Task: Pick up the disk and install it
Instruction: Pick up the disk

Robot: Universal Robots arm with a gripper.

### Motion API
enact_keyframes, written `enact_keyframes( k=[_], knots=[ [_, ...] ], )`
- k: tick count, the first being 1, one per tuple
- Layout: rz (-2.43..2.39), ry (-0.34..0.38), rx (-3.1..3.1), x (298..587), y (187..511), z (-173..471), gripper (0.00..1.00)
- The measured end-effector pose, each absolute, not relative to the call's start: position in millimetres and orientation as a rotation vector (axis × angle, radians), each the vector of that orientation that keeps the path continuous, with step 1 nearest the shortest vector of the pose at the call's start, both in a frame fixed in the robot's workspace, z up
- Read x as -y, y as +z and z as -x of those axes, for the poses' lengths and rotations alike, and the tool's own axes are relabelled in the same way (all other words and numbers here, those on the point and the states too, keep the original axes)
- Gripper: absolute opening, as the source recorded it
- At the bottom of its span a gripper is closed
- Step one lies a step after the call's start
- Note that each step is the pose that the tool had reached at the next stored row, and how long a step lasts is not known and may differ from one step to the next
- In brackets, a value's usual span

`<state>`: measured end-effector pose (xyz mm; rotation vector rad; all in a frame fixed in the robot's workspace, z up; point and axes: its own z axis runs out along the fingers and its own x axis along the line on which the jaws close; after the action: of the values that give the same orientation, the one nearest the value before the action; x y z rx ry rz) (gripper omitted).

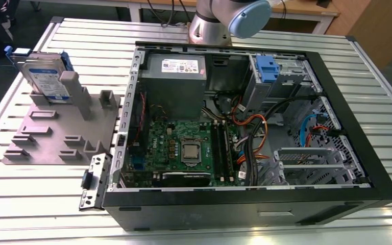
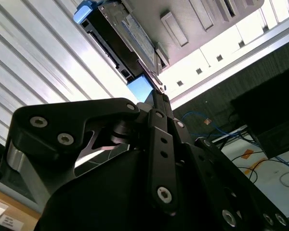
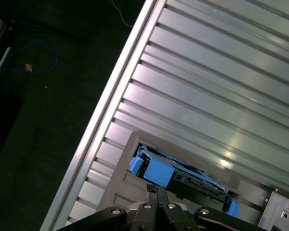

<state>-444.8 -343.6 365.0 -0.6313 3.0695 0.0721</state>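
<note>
Plainly the task is at its start: in the exterior view the disk (image 1: 46, 76) stands on edge in a slot of the grey fixture (image 1: 53, 132), not yet picked up, and the empty gripper is close beside it. The arm (image 1: 230, 18) rises behind the open computer case (image 1: 250, 209), its gripper reaching over close to the disk. Inside the case a small blue clip (image 1: 267, 69) sits in the drive bay next to the grey metal box (image 1: 175, 76). Orange cables (image 1: 250, 122) trail through the middle of the case and look likely to crowd any way into the bay. In the second wrist view the gripper (image 2: 159, 96) appears narrow, its fingers drawn together with nothing between them. The disk (image 2: 127, 36) lies ahead of the fingertips in line with them, its blue carrier corner nearest, with the fixture (image 2: 202, 14) beyond and the ribbed metal table (image 2: 33, 53) to one side. In the first wrist view the gripper (image 3: 153, 190) again looks closed on nothing, and the disk (image 3: 156, 172) shows just past its tip, though whether they touch cannot be told there. The table (image 3: 207, 86) stretches beyond the disk, and past the table's edge lies dark floor with a loose blue cable (image 3: 38, 53). Both pickup and installation are judged to remain.
</note>
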Motion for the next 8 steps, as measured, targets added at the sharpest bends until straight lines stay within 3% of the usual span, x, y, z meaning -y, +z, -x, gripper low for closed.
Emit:
enact_keyframes(
  k=[8],
  knots=[
    [0.639, 0.072, -3.068, 343.6, 365.0, 444.8, 0.11]
  ],
)
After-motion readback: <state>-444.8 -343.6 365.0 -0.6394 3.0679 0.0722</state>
